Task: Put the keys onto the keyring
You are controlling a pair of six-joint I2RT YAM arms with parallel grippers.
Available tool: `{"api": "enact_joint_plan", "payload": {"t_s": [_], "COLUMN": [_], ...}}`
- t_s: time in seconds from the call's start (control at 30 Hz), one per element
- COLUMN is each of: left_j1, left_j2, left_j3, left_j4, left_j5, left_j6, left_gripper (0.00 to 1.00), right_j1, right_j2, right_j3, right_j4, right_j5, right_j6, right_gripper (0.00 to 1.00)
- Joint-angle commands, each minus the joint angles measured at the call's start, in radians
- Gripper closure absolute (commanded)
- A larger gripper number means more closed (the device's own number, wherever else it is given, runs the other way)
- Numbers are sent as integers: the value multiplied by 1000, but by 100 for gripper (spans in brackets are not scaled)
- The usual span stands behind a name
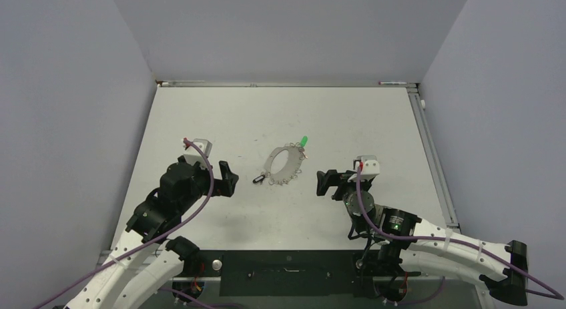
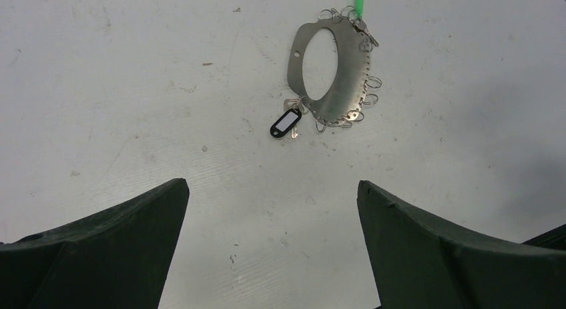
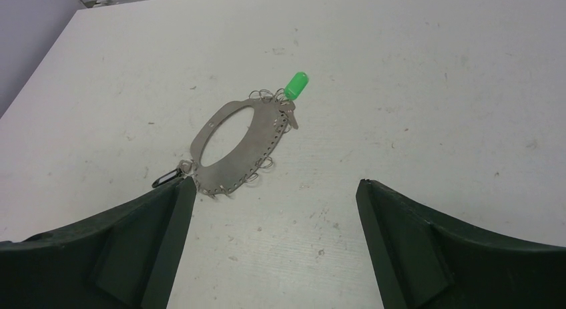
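The keyring [image 1: 275, 163] is a flat silver oval loop lying on the table's middle, with small wire rings along its edge and a bright green tag [image 1: 304, 141] at its far end. It shows in the left wrist view [image 2: 350, 82] and the right wrist view [image 3: 257, 145]. A key with a black head [image 2: 285, 123] lies at the loop's near-left end, touching its edge; it also shows in the top view [image 1: 258, 179] and the right wrist view [image 3: 167, 177]. My left gripper [image 1: 228, 179] is open and empty, left of the loop. My right gripper [image 1: 324, 183] is open and empty, right of it.
The white table [image 1: 220, 115] is walled by grey panels on three sides. A metal rail [image 1: 437, 162] runs along its right edge. A black mount plate [image 1: 287, 272] sits at the near edge between the arm bases.
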Motion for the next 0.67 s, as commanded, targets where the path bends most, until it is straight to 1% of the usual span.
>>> {"api": "enact_joint_plan", "payload": {"t_s": [0.0, 0.27, 0.5, 0.63], "left_j1": [5, 7, 8, 11], "left_j2": [0, -1, 18, 36], "left_j3": [2, -5, -5, 3], "left_j4": [44, 43, 36, 31], "left_j5": [-31, -65, -64, -58], "left_j6": [-14, -26, -22, -15], "left_gripper": [4, 4, 4, 4], "right_j1": [-1, -1, -2, -1], "right_j2": [11, 21, 21, 39], "right_j3": [18, 21, 23, 43], "right_j4": [32, 37, 81, 49], "right_j5": [-38, -52, -87, -63], "right_j6": [-6, -2, -41, -30], "right_gripper": [3, 3, 5, 1]}}
